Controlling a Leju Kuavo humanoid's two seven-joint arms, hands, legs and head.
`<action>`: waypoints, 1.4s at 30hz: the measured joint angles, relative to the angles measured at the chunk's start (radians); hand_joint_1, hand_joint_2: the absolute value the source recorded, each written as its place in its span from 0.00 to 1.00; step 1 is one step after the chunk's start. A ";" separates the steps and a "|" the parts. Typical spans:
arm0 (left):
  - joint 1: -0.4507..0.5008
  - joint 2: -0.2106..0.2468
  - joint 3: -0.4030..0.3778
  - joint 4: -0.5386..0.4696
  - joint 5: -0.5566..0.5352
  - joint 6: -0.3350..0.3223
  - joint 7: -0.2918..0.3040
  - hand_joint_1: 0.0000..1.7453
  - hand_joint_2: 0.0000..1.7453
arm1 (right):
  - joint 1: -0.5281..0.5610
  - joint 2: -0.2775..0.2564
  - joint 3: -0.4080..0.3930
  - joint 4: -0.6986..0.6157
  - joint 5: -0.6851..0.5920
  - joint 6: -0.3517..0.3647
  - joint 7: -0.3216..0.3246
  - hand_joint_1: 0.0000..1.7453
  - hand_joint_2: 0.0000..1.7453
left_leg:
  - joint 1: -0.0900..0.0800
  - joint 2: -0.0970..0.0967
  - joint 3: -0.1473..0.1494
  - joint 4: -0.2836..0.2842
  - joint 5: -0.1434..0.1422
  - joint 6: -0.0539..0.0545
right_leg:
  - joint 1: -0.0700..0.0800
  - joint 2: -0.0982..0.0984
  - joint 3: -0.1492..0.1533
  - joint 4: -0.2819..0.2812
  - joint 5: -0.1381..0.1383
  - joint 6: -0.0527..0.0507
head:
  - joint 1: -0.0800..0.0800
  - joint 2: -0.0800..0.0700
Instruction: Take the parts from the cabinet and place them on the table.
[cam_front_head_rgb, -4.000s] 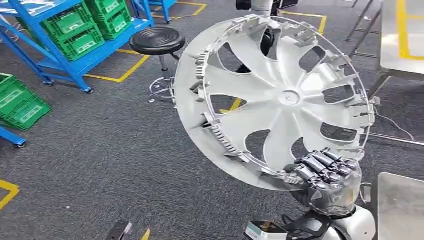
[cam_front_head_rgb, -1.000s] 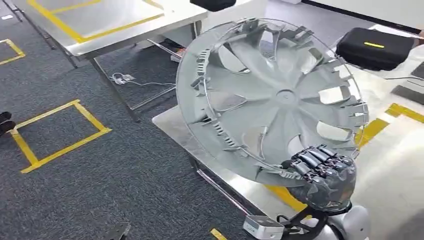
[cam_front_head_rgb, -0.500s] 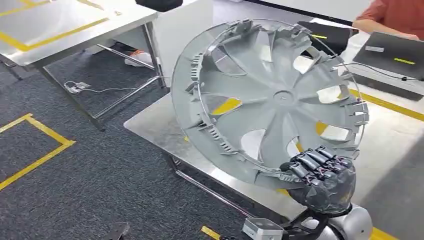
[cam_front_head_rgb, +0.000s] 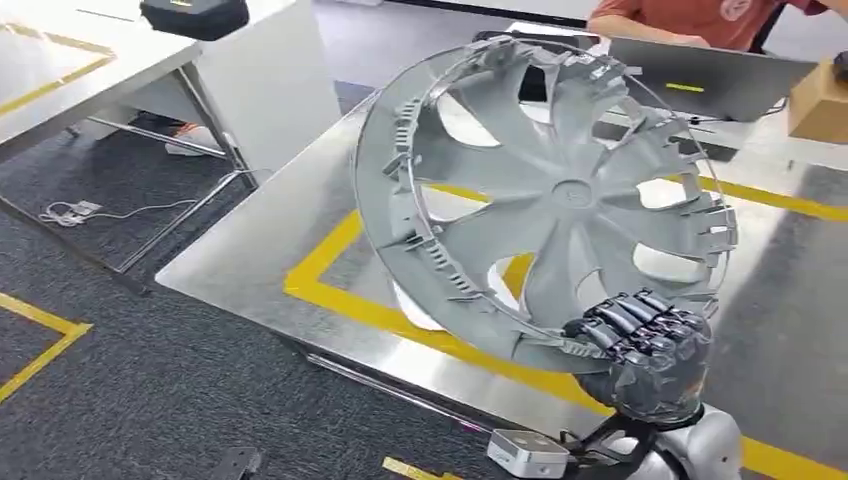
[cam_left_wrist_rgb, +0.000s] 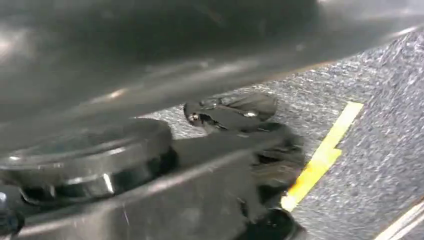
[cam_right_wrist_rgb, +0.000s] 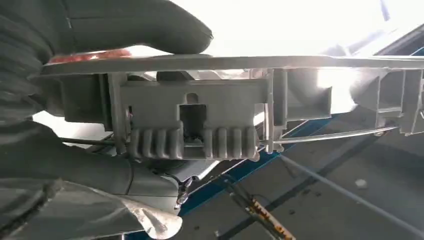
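A large grey wheel cover (cam_front_head_rgb: 560, 200) stands upright on edge in the head view, its ribbed back side facing me. My right hand (cam_front_head_rgb: 640, 350) grips its lower rim from below, fingers curled over the edge. The cover hangs above a steel table (cam_front_head_rgb: 250, 250) marked with yellow tape (cam_front_head_rgb: 330, 255). In the right wrist view the thumb (cam_right_wrist_rgb: 135, 25) presses on the thin rim (cam_right_wrist_rgb: 280, 62) and a clip block (cam_right_wrist_rgb: 192, 122) sits under it. The left wrist view is a dark blur over grey carpet (cam_left_wrist_rgb: 375, 150); the left hand's state is unclear there.
A laptop (cam_front_head_rgb: 710, 75) and a cardboard box (cam_front_head_rgb: 820, 105) sit at the table's far side, where a person in orange (cam_front_head_rgb: 700, 15) is. A white desk behind a second table (cam_front_head_rgb: 60, 70) at the left carries a black case (cam_front_head_rgb: 195, 15). Cables (cam_front_head_rgb: 70, 212) lie on the carpet.
The whole view has swung round from blue racks and carpet to the steel table, which now lies under the cover. My right hand's hold on the rim is the same.
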 joint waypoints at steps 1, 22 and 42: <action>0.000 0.000 0.000 0.000 0.000 0.000 0.000 0.00 0.00 | 0.000 0.000 0.000 0.000 0.000 0.000 0.000 1.00 1.00 | 0.000 -0.001 0.009 -0.029 0.033 0.004 | 0.001 0.015 0.001 0.001 0.000 0.000 | -0.001 0.000; -0.003 0.002 0.008 0.002 0.006 0.001 -0.001 0.00 0.00 | -0.004 -0.008 0.009 0.001 -0.006 0.000 0.008 1.00 1.00 | -0.009 0.087 0.137 -0.334 0.165 0.021 | -0.001 -0.107 0.002 -0.001 -0.008 0.037 | 0.001 0.000; -0.005 0.003 0.008 0.002 0.006 0.005 0.000 0.00 0.00 | -0.006 -0.010 0.015 0.003 0.002 0.000 -0.018 1.00 1.00 | -0.003 -0.033 0.122 -0.323 0.166 0.018 | 0.001 0.036 -0.010 0.002 0.004 0.018 | -0.002 0.000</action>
